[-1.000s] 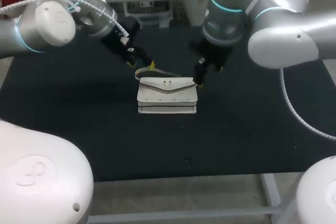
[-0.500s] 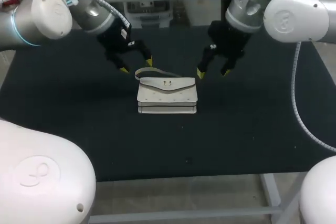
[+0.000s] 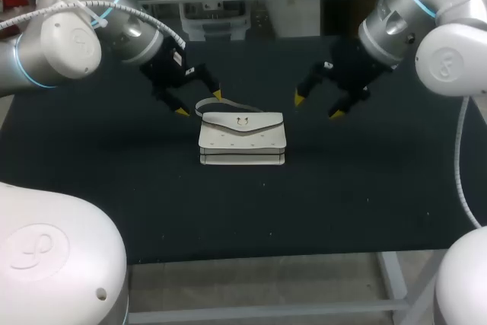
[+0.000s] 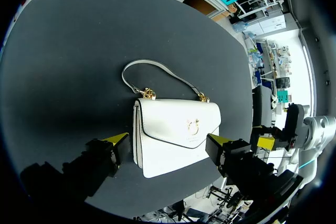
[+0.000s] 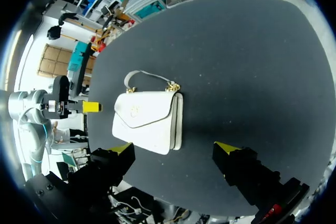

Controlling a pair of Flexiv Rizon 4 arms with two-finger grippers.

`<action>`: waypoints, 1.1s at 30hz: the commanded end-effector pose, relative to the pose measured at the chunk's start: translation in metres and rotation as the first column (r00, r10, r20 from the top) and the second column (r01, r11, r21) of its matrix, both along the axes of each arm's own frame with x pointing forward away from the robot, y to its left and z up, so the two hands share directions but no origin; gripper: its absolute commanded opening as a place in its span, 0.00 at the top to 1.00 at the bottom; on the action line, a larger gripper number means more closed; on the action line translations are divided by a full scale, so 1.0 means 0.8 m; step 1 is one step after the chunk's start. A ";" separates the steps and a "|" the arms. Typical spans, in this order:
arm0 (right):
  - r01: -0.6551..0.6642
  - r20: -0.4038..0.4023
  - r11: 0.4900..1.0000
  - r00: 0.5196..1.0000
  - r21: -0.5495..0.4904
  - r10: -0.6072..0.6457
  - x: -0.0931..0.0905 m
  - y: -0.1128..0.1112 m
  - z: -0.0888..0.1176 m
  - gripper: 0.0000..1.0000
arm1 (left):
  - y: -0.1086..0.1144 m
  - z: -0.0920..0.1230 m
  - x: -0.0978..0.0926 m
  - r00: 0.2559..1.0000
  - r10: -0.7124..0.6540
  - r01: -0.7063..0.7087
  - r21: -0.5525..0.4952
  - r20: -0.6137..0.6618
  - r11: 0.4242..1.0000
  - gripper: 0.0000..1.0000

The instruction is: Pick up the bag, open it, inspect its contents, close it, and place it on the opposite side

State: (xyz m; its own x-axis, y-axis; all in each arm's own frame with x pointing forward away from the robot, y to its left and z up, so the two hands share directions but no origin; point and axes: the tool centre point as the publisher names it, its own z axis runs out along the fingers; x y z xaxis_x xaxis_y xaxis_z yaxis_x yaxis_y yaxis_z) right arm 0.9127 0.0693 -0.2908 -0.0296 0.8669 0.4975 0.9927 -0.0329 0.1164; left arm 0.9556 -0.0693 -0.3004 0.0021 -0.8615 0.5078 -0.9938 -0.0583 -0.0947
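Observation:
A small white bag (image 3: 242,138) with a gold clasp lies flat on the black table (image 3: 114,188), flap closed, its thin strap (image 3: 221,104) looped behind it. My left gripper (image 3: 199,103) hangs open just behind the bag's left corner, above the strap, holding nothing. Off the bag's right side and raised, my right gripper (image 3: 316,106) is open and empty too. From the left wrist, the bag (image 4: 176,135) lies between and ahead of the spread fingers of the left gripper (image 4: 170,145). From the right wrist, the bag (image 5: 149,119) sits ahead of the right gripper (image 5: 176,150), nearer one finger.
The black table top (image 3: 365,188) stretches well past the bag on every side, with its front edge (image 3: 266,258) close to me. Nothing else lies on it.
My right arm has drawn away from the bag's right corner, up and to the right. The left gripper shifted slightly left and stays near the strap. The bag has not moved.

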 end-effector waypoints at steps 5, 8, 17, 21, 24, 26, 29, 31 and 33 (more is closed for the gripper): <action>0.098 0.129 0.995 0.987 0.033 -0.101 -0.008 0.001 -0.008 0.00 | -0.001 0.001 0.002 1.000 -0.001 0.002 0.003 -0.004 1.000 0.00; 0.149 0.085 0.982 0.984 0.116 -0.159 -0.004 0.019 -0.020 0.00 | -0.005 -0.015 0.003 0.998 0.056 -0.057 -0.024 -0.028 0.998 0.00; 0.260 -0.143 0.928 0.963 0.266 -0.228 0.028 0.039 -0.048 0.00 | 0.003 -0.037 0.009 0.996 0.055 -0.064 -0.134 -0.064 0.989 0.00; 0.276 -0.181 0.920 0.956 0.278 -0.232 0.041 0.047 -0.055 0.00 | 0.002 -0.042 0.013 0.993 0.067 -0.083 -0.183 -0.093 0.980 0.00; 0.271 -0.198 0.912 0.956 0.307 -0.217 0.050 0.053 -0.060 0.00 | 0.002 -0.045 0.015 0.993 0.038 -0.063 -0.227 -0.115 0.972 0.05; 0.266 -0.216 0.912 0.955 0.314 -0.204 0.057 0.057 -0.066 0.00 | -0.001 -0.048 0.016 0.992 0.026 -0.053 -0.233 -0.121 0.971 0.15; 0.258 -0.242 0.911 0.953 0.323 -0.184 0.065 0.063 -0.076 0.00 | -0.005 -0.052 0.019 0.991 0.013 -0.045 -0.242 -0.134 0.969 0.16; 0.260 -0.255 0.910 0.950 0.322 -0.181 0.070 0.068 -0.085 0.00 | -0.006 -0.054 0.020 0.990 0.005 -0.040 -0.247 -0.142 0.968 0.20; 0.269 -0.276 0.902 0.945 0.338 -0.179 0.073 0.072 -0.094 0.00 | -0.007 -0.057 0.021 0.989 0.000 -0.038 -0.250 -0.148 0.968 0.20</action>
State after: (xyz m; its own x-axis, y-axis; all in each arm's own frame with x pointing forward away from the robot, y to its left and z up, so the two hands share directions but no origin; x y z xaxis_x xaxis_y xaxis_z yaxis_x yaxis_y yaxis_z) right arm 0.9572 0.1183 -0.3538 0.2955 0.6026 0.7413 0.9370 -0.3341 -0.1020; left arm 0.9654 -0.0727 -0.3396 0.1083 -0.7122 0.6935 -0.9938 -0.0954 0.0572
